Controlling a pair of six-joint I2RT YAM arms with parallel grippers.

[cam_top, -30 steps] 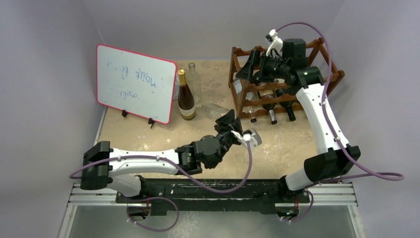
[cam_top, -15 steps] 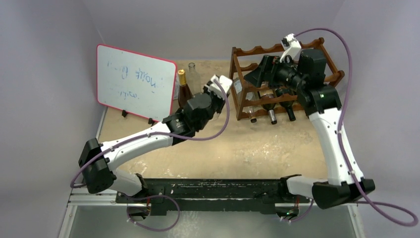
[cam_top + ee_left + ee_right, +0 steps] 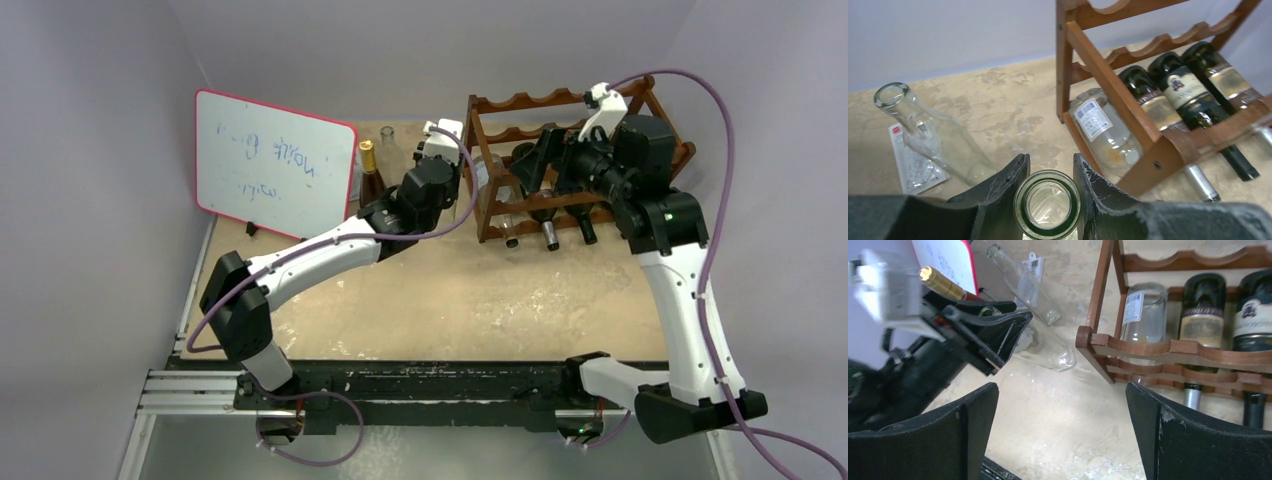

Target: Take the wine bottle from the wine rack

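- Top external view: the sandy worktop [image 3: 500, 300] carries everything, with both arms bolted at its near edge.
- The red-edged whiteboard [image 3: 272, 165] stands propped at the rear left, with faint blue scribbles on it.
- The wine rack [image 3: 527, 101], reddish-brown with wavy rails, stands at the rear right. Its upper tiers are bare, and four bottles lie side by side in the lowest one with their necks poking out the front.
- The left arm stretches across to the gap between whiteboard and rack. The left hand [image 3: 1050, 172] is clenched on the neck of a clear wine bottle [image 3: 1047, 204], one finger on each side of its open mouth.
- The right arm is raised in front of the rack. The right hand [image 3: 1062, 390] is released, its fingers spread wide and touching nothing.
- The wine bottle is off the rack, just beside the rack's left post. I cannot tell whether its base rests on the worktop.
- Three dark bottles [image 3: 1182, 92] with pale labels fill the rack's right slots, and a clear bottle [image 3: 1100, 127] lies in the leftmost.
- A gold-capped bottle [image 3: 370, 170] stands beside the whiteboard.
- An empty glass bottle [image 3: 930, 132] stands further back.
- A white paper tag [image 3: 910, 167] lies at its foot.
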